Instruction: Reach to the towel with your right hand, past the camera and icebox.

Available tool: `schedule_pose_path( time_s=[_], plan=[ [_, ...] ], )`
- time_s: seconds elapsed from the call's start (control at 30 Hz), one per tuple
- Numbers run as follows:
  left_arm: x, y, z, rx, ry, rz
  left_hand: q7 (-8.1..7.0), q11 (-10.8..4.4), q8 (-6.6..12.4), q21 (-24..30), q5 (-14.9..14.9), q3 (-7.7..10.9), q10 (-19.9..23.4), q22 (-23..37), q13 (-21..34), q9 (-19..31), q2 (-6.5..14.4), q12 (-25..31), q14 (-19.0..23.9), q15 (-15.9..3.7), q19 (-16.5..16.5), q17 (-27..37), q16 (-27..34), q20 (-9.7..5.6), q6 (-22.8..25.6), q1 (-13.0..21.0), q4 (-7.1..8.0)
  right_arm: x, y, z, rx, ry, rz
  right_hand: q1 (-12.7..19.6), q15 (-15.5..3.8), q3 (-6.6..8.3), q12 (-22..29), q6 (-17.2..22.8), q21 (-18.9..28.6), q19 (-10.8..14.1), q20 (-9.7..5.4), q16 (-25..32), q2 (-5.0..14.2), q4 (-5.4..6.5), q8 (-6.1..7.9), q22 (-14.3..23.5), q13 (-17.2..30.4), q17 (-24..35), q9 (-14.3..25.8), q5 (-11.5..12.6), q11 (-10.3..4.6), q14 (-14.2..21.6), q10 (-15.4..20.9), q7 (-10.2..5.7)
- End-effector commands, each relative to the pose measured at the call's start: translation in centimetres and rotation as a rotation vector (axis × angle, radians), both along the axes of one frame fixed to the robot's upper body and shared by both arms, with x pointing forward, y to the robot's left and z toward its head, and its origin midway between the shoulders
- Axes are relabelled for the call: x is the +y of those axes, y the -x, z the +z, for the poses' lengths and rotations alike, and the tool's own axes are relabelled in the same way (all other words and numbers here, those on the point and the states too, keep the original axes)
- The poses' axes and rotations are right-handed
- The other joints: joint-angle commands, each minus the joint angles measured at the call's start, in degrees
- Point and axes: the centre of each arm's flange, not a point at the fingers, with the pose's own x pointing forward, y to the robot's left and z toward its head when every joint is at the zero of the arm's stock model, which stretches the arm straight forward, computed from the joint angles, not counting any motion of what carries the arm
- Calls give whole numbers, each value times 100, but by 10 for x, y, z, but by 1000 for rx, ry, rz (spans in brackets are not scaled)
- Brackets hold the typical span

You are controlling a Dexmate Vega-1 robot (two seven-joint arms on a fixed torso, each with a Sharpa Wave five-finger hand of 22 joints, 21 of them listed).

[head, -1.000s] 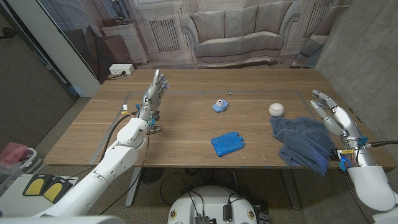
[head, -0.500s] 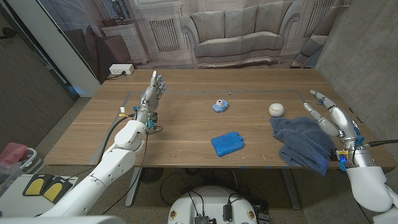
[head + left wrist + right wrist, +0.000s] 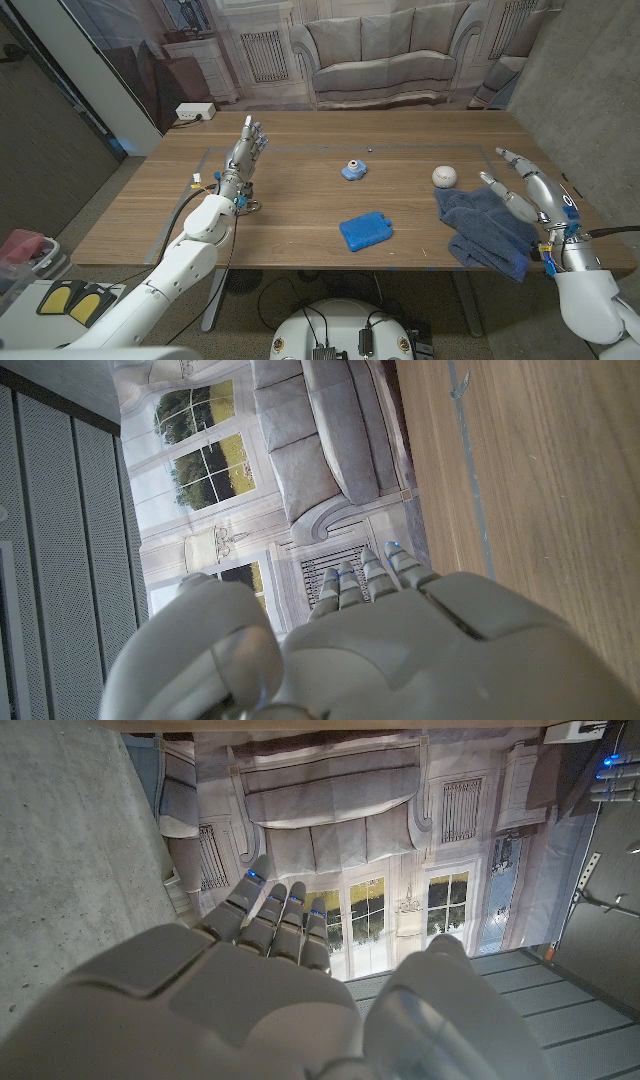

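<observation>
Over the tabletop's right edge, the right hand (image 3: 528, 190) spreads empty fingers above the towel (image 3: 487, 230); lowering gently would suit.

Ball (image 3: 444, 176) just beside towel (image 3: 485, 225)

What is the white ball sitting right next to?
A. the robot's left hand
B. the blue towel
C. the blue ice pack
B: in the head view the white ball lies on the table just beside the top edge of the crumpled blue towel.
</observation>
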Motion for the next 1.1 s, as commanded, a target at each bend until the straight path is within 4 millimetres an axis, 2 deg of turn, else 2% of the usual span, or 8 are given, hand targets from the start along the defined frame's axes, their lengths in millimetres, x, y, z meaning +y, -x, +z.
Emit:
schedule_pose_path(
  time_s=[0.03,0.3,0.33,0.43,0.47,0.63,0.77,1.1],
  plan=[
    [-2,-2,1,0,-10,-1,-35,9,13,-1,-16,-45,62,14,31,11,-8,9,17,-29,-34,16,13,-314,47,57,21,5,2,-1,12,52,-81,-23,-311,-43,26,-7,-31,58,-479,25,-12,18,28,18,9,10,14,55,-69,99,-9,-123],
    [-1,-3,0,3,-11,-6,-30,1,18,1,-17,-46,79,13,30,10,-8,14,22,-34,-30,15,14,-327,69,60,21,8,2,-2,35,73,-109,-21,-293,-51,1,-15,-69,63,-461,8,-2,18,20,19,7,11,16,91,-108,88,-53,-188],
    [-1,-3,0,5,-9,-7,-29,9,19,1,-18,-46,83,13,30,10,-8,15,29,-36,-31,15,17,-321,72,61,21,8,2,-2,37,79,-115,9,-320,-46,-14,29,-108,71,-456,8,19,6,33,20,4,9,17,129,-218,120,-75,-253],
    [-1,-4,-2,7,-6,-9,-37,-8,25,9,-18,-46,99,13,29,10,-9,19,54,-37,-12,13,25,-343,94,65,20,10,1,-2,46,86,-120,64,-357,-32,-21,121,-152,80,-443,10,47,-18,61,21,-1,5,18,169,-332,172,-68,-350],
    [-1,-4,-3,7,-5,-8,-39,-5,26,11,-18,-46,112,12,29,10,-9,23,60,-43,-6,13,26,-355,100,66,19,10,0,-3,48,86,-122,76,-363,-32,-18,141,-168,84,-442,10,52,-24,65,22,-3,5,18,181,-411,187,-52,-367],
    [2,-3,-5,10,0,-4,-49,-11,27,13,-19,-47,116,12,28,9,-11,21,73,-59,-2,11,28,-369,111,69,18,13,-2,-2,68,104,-136,87,-362,-33,-23,167,-190,75,-429,3,57,-29,70,22,-5,5,18,194,-393,187,-56,-390],
    [4,-3,-6,11,4,-2,-46,-15,26,11,-20,-48,117,11,28,9,-12,20,71,-59,-6,11,25,-367,116,70,18,15,-4,-1,77,113,-144,99,-339,-39,-42,210,-238,67,-409,-22,69,-35,74,25,-10,6,18,220,-443,156,-83,-569],
    [8,-9,-7,17,5,-7,-45,-5,21,9,-22,-49,117,11,27,9,-12,16,67,-58,-12,10,21,-365,116,73,19,21,-12,-5,116,119,-176,99,-309,-46,-41,218,-266,68,-388,-31,76,-34,68,26,-13,8,18,235,-430,150,-66,-577]
  ],
)
